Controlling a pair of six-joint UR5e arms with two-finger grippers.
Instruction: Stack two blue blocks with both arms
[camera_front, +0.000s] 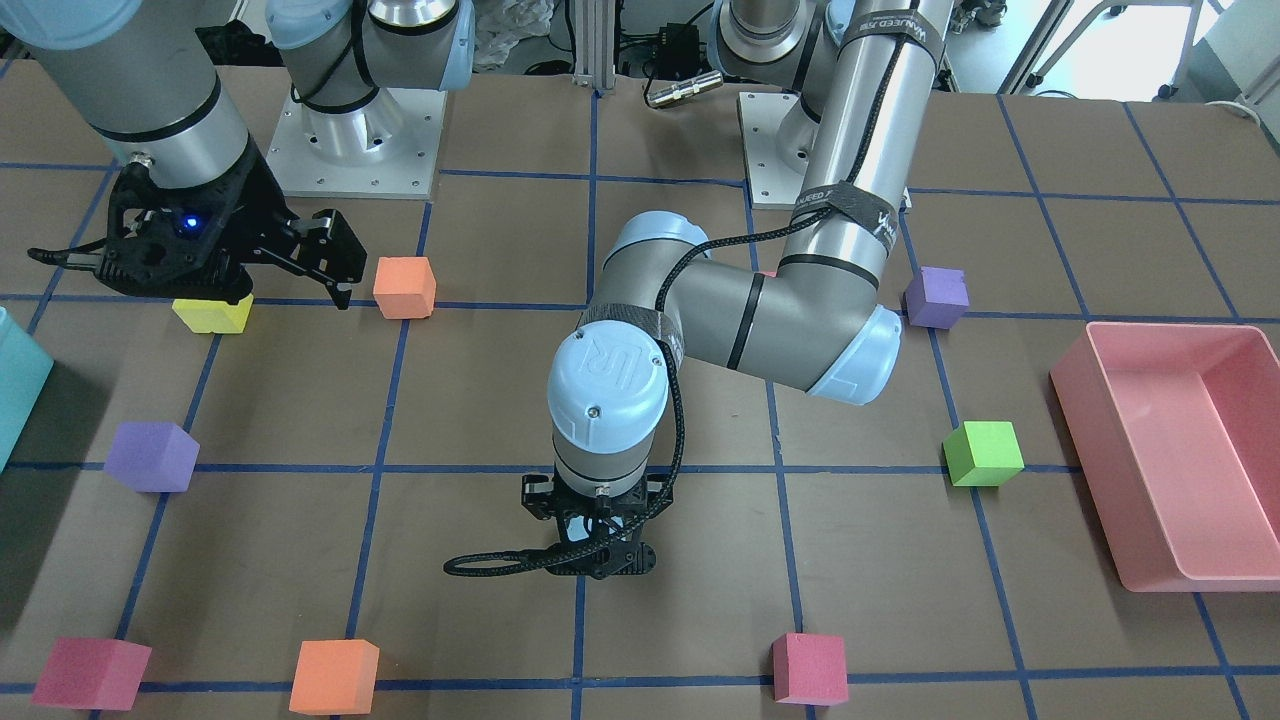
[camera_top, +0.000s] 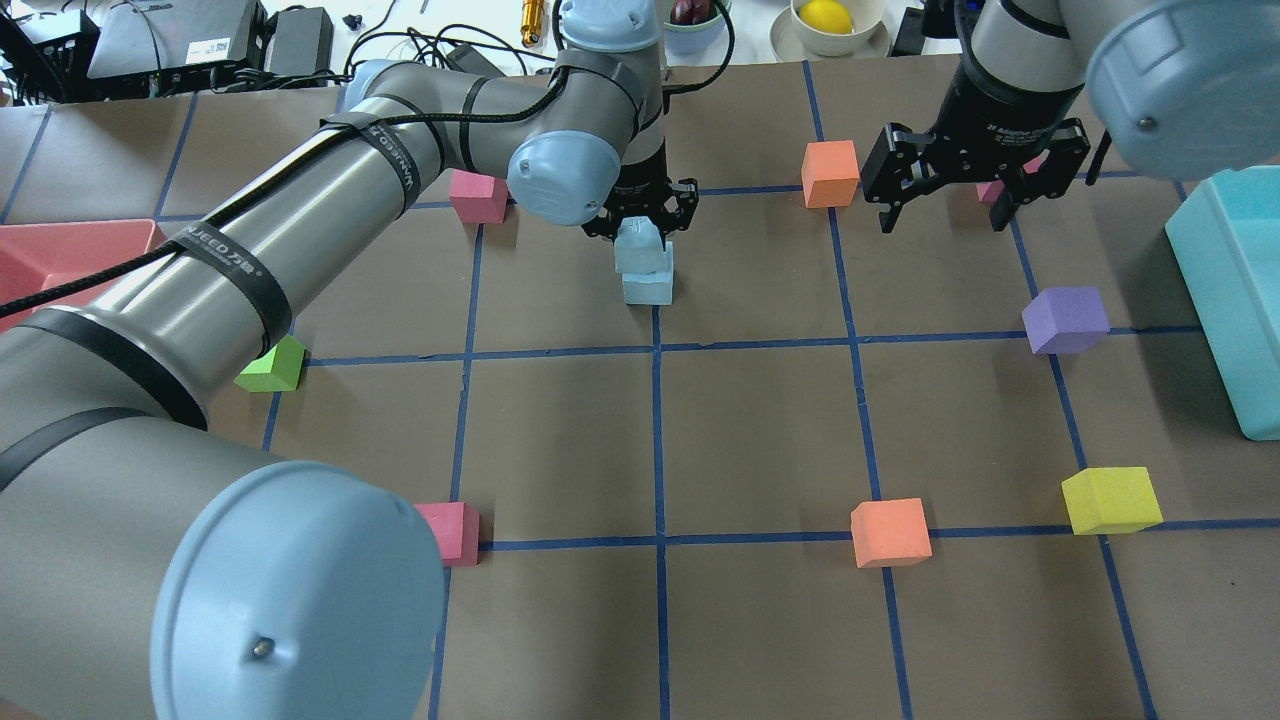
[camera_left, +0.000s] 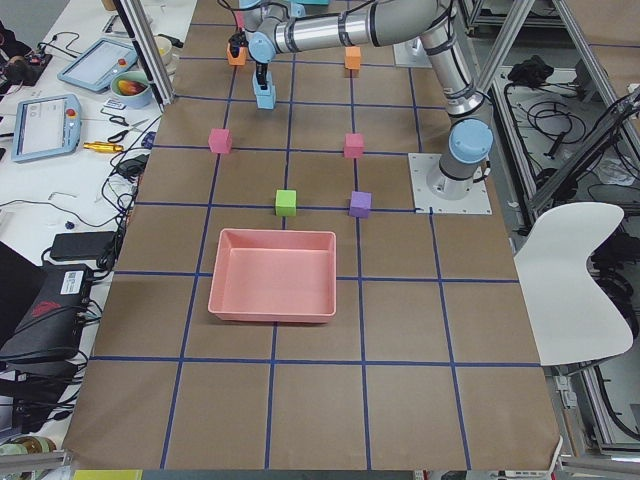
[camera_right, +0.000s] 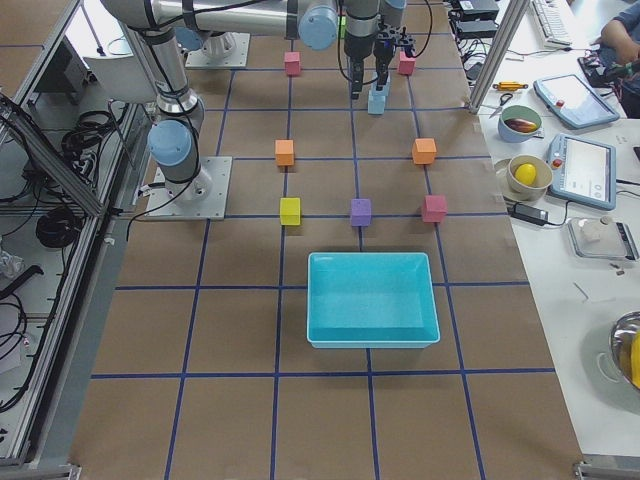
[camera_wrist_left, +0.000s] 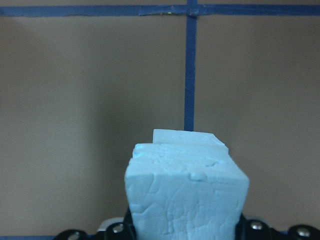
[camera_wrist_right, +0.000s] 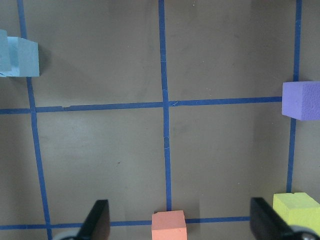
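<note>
The black two-finger left gripper (camera_top: 640, 226) is pinching one pale sky-blue foam cube (camera_top: 637, 247) atop the second pale sky-blue foam cube (camera_top: 648, 289), at the brown table's (camera_top: 760, 430) far middle. The black right gripper (camera_top: 944, 222) is hovering far right, fingers spread.

1. From the left wrist, the upper blue block (camera_wrist_left: 187, 200) covers the lower blue block (camera_wrist_left: 187, 136) (a back strip shows).
2. From the front, the left arm (camera_front: 605, 380) hides both.
3. The right wrist view's edge cuts them.
</note>
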